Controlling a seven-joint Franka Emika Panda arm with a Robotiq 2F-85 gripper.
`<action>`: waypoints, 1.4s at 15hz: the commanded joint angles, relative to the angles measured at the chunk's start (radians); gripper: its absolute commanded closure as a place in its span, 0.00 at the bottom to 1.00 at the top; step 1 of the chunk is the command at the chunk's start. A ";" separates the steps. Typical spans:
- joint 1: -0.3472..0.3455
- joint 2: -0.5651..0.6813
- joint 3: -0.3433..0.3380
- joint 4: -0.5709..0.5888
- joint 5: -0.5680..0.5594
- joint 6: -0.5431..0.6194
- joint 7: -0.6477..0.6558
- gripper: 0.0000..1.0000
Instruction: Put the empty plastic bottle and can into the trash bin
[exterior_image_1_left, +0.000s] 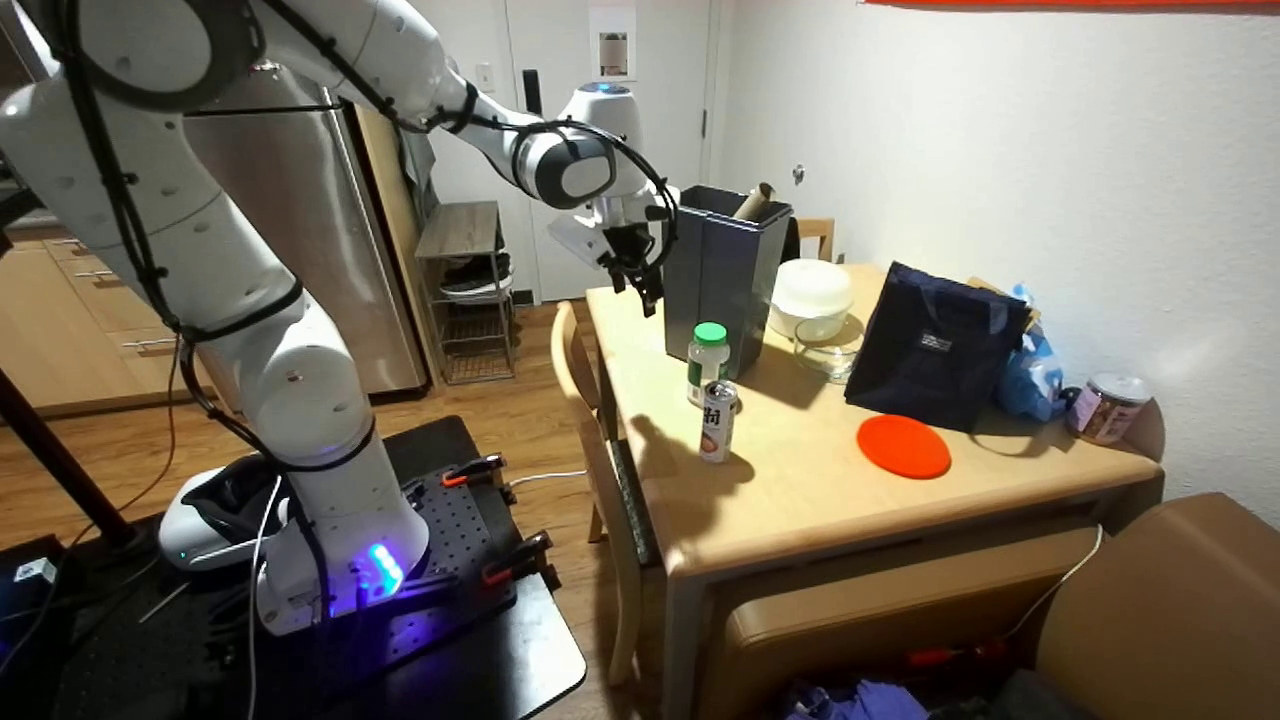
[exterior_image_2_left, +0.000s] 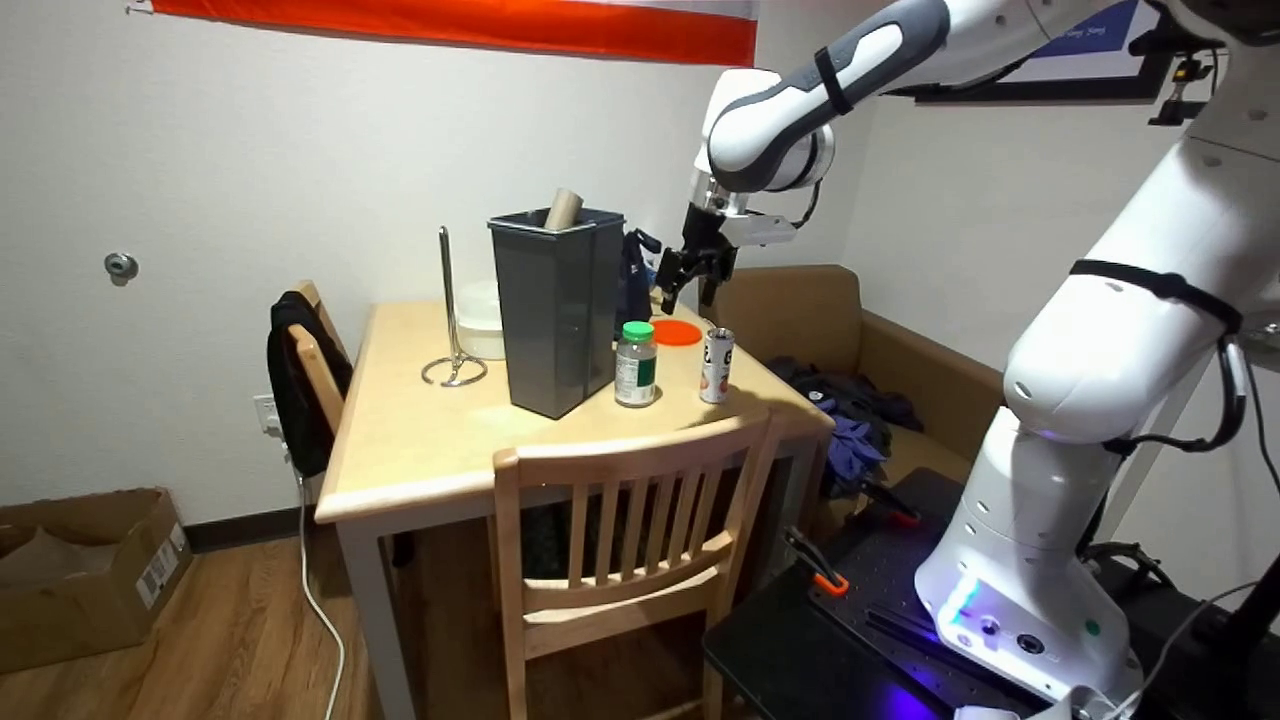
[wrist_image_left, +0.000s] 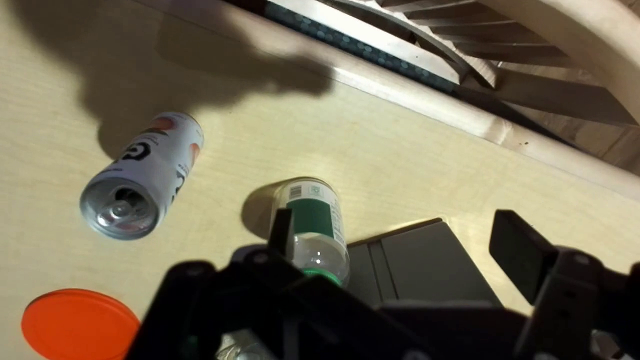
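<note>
1. The claw (wrist_image_left: 399, 235) hangs above the table (exterior_image_2_left: 430, 440), jaws spread wide, gripping nothing.
2. The bottle (wrist_image_left: 317, 220) stands upright on the table, just beside the bin (exterior_image_2_left: 555, 310); whether the two touch I cannot tell.
3. The can (wrist_image_left: 142, 175) stands upright near the bottle, on the side away from the bin, so the bottle lies between can and bin.
4. The coming move, I judge, turns on where the bottle lies from the claw: lower, and off-centre from the jaws. In the wrist view one finger (wrist_image_left: 281, 231) crosses in front of the bottle, while the bin shows in the middle of the gap.
5. In both exterior views the claw is higher than the bottle and apart from it.
6. The bottle's long axis is vertical and the claw points mostly downward, so a grasp from above looks workable once the jaws are centred over it.
7. In the wrist view the can lies well outside the jaws, beyond that finger, so the bottle seems the likelier first pick.
</note>
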 joint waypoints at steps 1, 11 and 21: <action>-0.004 0.149 0.003 0.124 0.026 0.037 0.004 0.00; -0.001 0.467 -0.030 0.376 -0.147 0.158 0.214 0.00; 0.016 0.580 -0.077 0.449 -0.197 0.125 0.317 0.02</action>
